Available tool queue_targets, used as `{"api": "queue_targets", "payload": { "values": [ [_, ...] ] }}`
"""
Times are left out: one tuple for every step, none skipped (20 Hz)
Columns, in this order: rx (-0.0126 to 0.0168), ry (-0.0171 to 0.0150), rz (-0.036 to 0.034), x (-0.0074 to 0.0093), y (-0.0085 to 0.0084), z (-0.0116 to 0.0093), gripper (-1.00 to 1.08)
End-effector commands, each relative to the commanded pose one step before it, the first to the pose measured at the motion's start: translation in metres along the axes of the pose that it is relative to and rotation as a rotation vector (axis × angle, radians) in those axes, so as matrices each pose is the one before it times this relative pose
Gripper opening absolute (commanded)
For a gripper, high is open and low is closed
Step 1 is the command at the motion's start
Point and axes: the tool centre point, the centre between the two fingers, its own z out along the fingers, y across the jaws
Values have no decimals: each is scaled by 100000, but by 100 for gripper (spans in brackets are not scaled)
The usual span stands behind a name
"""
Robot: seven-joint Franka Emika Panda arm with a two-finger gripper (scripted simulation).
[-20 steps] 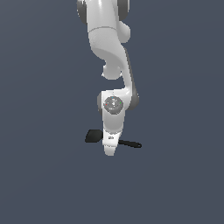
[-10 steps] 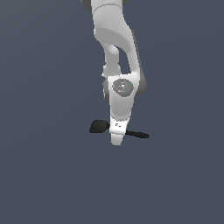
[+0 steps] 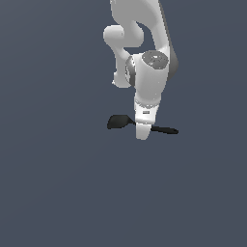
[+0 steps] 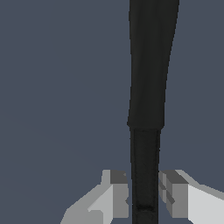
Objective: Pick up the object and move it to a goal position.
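The object, an all-black spatula (image 3: 117, 121), hangs level in the air, its broad head toward the exterior view's left and its thin handle toward that view's right. My gripper (image 3: 142, 135) comes down from above and is shut on the handle near the broad head. In the wrist view the spatula (image 4: 148, 87) runs as a dark bar away from the camera. The two grey fingers (image 4: 116, 192) press against either side of it, with my gripper (image 4: 144, 197) centred across the handle's width. The arm hides the part of the handle inside the grip in the exterior view.
Only a plain dark grey-blue ground (image 3: 58, 193) shows around the arm. No goal marker or other object is in view.
My gripper has carried the spatula upward and toward the exterior view's right. The arm's upper links have swung over with it. The grip on the handle is unchanged.
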Motion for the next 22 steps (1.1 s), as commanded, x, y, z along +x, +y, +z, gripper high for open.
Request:
{"api": "queue_targets", "payload": {
  "values": [
    [-179,-35,-20,1036,-1320,-2421,-100],
    [0,0,0,423,-529,-963,-100],
    [0,0,0,433,-534,-977,-100],
    [31,44,-43,445,-529,-962,-100],
    [15,43,-18,425,-512,-949,-100],
    [0,0,0,414,-492,-917,-100],
    [14,66,-13,392,-470,-892,-100],
    [9,47,-8,380,-449,-858,-100],
    [0,0,0,375,-428,-818,-100],
    [10,68,-6,344,-404,-792,-100],
    [6,48,-2,331,-381,-753,-100],
    [0,0,0,327,-359,-706,-100],
    [6,69,5,287,-331,-679,-100],
    [0,0,0,291,-308,-623,-100],
    [1,47,12,250,-277,-587,-100],
    [0,0,0,248,-252,-526,-100],
    [-2,45,20,199,-217,-483,-100],
    [0,0,0,196,-191,-413,-100],
    [-4,40,27,144,-157,-368,-100],
    [0,0,0,143,-135,-300,-100],
    [0,0,0,117,-109,-245,-100],
    [-10,47,49,52,-74,-207,-100]
  ]
}}
